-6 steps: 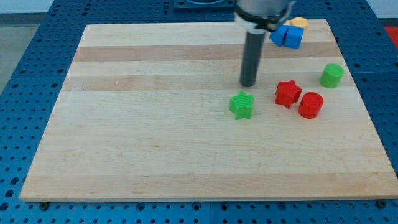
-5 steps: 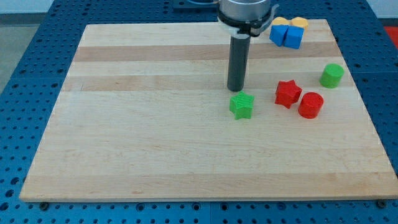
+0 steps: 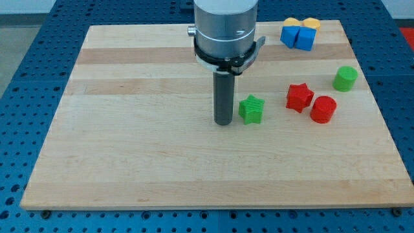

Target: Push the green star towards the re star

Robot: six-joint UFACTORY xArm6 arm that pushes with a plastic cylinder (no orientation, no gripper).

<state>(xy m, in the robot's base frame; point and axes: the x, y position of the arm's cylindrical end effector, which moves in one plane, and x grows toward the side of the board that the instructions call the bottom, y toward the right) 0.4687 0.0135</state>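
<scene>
The green star (image 3: 251,109) lies on the wooden board (image 3: 129,149), right of the middle. The red star (image 3: 299,97) lies to its right and slightly higher, a short gap away. My tip (image 3: 224,122) stands on the board just left of the green star, close to it, with a narrow gap showing between them. The rod rises straight up to the arm's grey wrist (image 3: 226,29).
A red cylinder (image 3: 323,109) sits just right of the red star, touching or nearly touching it. A green cylinder (image 3: 345,78) stands near the right edge. Two blue blocks (image 3: 297,36) and an orange block (image 3: 311,24) sit at the top right corner.
My tip has moved from above the green star down and to the left, ending at the star's left side. None of the blocks has moved.
</scene>
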